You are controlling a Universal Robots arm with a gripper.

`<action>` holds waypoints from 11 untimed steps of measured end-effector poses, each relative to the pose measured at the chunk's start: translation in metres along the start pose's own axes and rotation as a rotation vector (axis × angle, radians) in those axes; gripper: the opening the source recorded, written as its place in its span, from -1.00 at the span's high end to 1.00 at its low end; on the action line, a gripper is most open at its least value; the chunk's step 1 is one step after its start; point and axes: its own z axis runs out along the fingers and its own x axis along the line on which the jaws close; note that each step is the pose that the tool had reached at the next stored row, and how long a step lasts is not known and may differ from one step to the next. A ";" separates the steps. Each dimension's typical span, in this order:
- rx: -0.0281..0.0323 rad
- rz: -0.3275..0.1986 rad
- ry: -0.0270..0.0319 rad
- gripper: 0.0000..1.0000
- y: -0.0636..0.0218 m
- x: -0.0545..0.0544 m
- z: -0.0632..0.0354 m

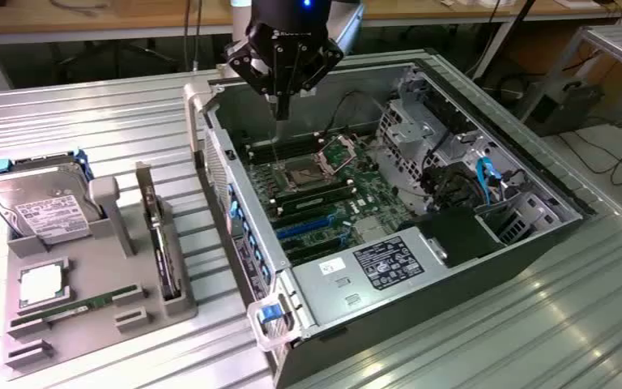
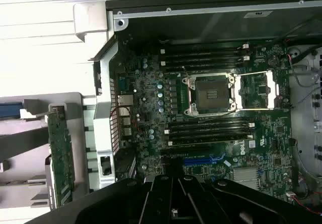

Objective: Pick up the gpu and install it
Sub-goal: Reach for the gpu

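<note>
Over the motherboard [image 1: 338, 198] of the open case [image 1: 419, 332]: the gripper [image 1: 279, 109], fingers pressed together, holding nothing. Well apart (outside the case, at the exterior view's left): the gpu [image 1: 158, 235], upright on its long edge in the grey holder [image 1: 117, 227]. Best to rise clear of the case wall first, then spread the fingers and approach squarely over the card's upper edge.

Exterior view high up, angled down across tabletop [image 1: 74, 121] and open computer case [image 1: 216, 154], wrist view close overhead, facing straight down into case, both sharing the motherboard [image 2: 151, 98].
</note>
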 end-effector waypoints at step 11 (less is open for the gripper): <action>0.0000 0.000 0.0000 0.79 -0.0016 0.012 -0.0003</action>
